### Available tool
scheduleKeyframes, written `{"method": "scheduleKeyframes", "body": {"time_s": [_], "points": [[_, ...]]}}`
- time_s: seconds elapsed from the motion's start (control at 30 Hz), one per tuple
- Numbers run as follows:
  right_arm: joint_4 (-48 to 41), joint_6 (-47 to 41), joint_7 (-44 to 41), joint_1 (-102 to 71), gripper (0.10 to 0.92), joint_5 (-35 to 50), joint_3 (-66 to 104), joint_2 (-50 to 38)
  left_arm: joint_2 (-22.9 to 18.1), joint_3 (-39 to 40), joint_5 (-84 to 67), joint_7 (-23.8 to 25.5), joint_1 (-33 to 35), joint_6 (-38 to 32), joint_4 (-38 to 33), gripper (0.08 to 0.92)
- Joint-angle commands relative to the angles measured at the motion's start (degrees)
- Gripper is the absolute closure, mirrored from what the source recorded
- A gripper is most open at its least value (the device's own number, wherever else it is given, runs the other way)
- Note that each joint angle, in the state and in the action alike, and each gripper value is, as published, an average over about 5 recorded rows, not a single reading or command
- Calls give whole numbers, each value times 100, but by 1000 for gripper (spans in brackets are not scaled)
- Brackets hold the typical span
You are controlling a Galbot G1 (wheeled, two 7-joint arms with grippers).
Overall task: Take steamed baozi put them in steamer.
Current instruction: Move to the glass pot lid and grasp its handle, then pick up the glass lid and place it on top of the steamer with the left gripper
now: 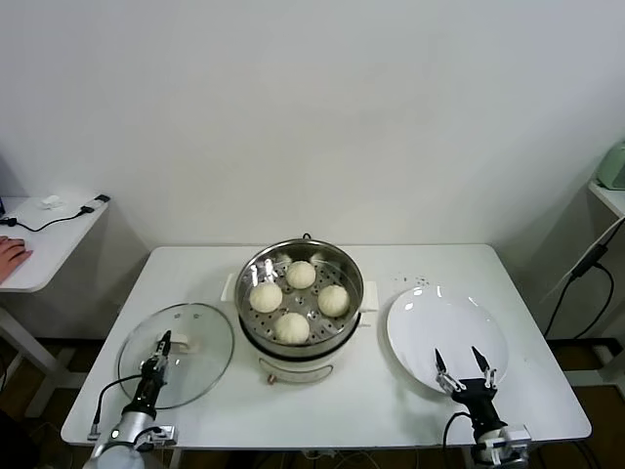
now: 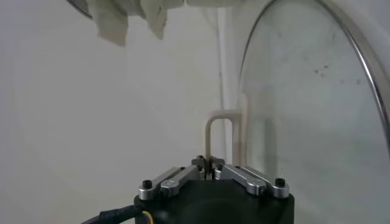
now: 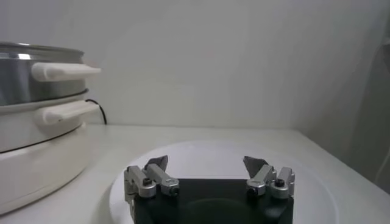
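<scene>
Several cream-white steamed baozi (image 1: 291,327) lie on the perforated tray inside the shiny steamer (image 1: 354,277), at the table's middle. To its left the round glass lid (image 1: 200,366) lies flat on the table. My left gripper (image 1: 164,342) is at the lid's middle, shut on the lid's thin white handle. In the left wrist view the handle (image 2: 220,115) loops up out of the closed left gripper (image 2: 209,163). My right gripper (image 1: 461,363) hovers open over the near edge of the bare white plate (image 1: 430,318), with nothing between its fingers (image 3: 159,163).
The steamer's white base and side handles (image 3: 64,71) stand close to the plate (image 3: 201,152). A side table (image 1: 49,244) with a cable and someone's hand is at the far left. A black cable hangs at the far right.
</scene>
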Motion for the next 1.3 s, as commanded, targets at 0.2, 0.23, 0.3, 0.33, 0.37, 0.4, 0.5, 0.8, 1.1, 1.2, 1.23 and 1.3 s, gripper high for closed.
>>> {"method": "scheduleKeyframes", "body": {"time_s": [0.2, 0.23, 0.3, 0.33, 0.37, 0.4, 0.5, 0.8, 1.1, 1.2, 1.23, 1.3], "points": [[176, -128, 15, -37, 203, -101, 2, -42, 282, -303, -1597, 1153, 733, 991, -2354, 868], [207, -169, 43, -41, 203, -133, 0, -43, 316, -333, -1732, 1307, 795, 1198, -2602, 868], [283, -266, 121, -49, 203, -224, -6, -41, 383, -392, -1949, 1631, 896, 1644, -3116, 868], [321, -316, 169, -53, 203, -278, -12, -39, 415, -419, -2012, 1808, 930, 1862, -3372, 868], [352, -356, 212, -56, 203, -318, -18, -37, 445, -434, -2028, 1963, 947, 2067, -3614, 868], [385, -391, 247, -60, 203, -354, -24, -36, 477, -438, -2020, 2125, 954, 2265, -3837, 868], [463, -452, 316, -84, 203, -431, -40, -34, 568, -345, -1871, 2527, 886, 2744, -4376, 868], [519, -428, 412, -164, 203, -563, -58, 1, 749, 836, -866, 3143, 224, 3623, -5014, 868], [390, -139, 394, -174, 203, -644, -50, 23, 43, 3007, 408, 3913, -635, 4354, -5003, 868], [350, -22, 399, -186, 203, -655, -67, 63, -344, 3446, 726, 4015, -781, 4442, -4759, 868], [333, 16, 406, -189, 203, -662, -75, 75, -448, 3554, 814, 4036, -813, 4461, -4680, 868], [291, 78, 425, -184, 203, -674, -89, 93, -642, 3714, 975, 4065, -879, 4491, -4525, 868]]}}
